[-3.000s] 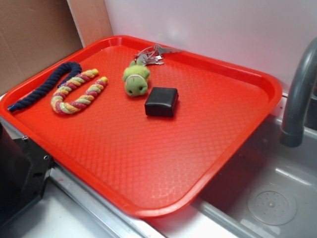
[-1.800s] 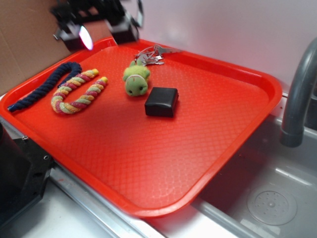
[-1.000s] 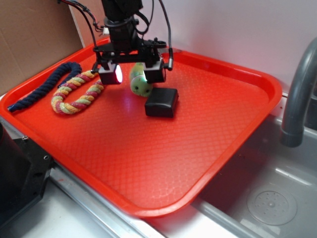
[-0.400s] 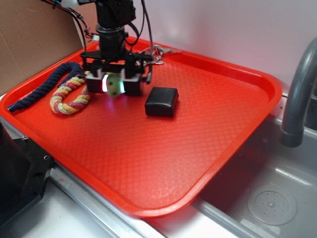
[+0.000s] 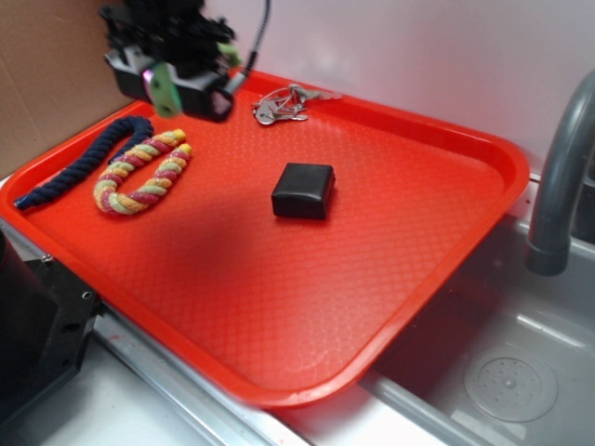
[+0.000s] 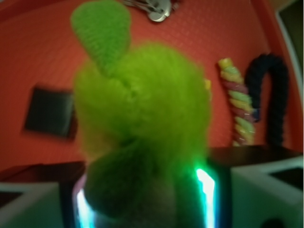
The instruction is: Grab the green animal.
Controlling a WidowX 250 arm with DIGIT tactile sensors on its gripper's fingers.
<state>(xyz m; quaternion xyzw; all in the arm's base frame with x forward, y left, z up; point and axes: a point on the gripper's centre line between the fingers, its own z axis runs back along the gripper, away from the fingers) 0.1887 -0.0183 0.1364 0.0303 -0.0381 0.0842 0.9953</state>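
Green animal (image 6: 142,118): yellow-green plush, pinched in the pincer and lifted clear of the tray, up at the far left corner; fills most of the wrist view, blurred, one leaf-shaped green flap sticking up.
Pincer (image 5: 167,88): closed on the plush — fingers (image 6: 209,190) pressed against both of its sides, lit strips glowing along them; in the exterior view only a sliver of green visible between the black blocks.
Tray (image 5: 279,307): red plastic, diamond-textured, resting partly over a sink.
Black box (image 5: 303,190): flat on the tray near its middle, well apart from the pincer.
Keys (image 5: 284,102): metal bunch by the far rim.
Ropes: multicoloured twisted rope (image 5: 139,172) bent in a U, dark blue rope (image 5: 84,160) just beside it — both on the left.
Faucet (image 5: 562,177): grey, curved, at the right edge.
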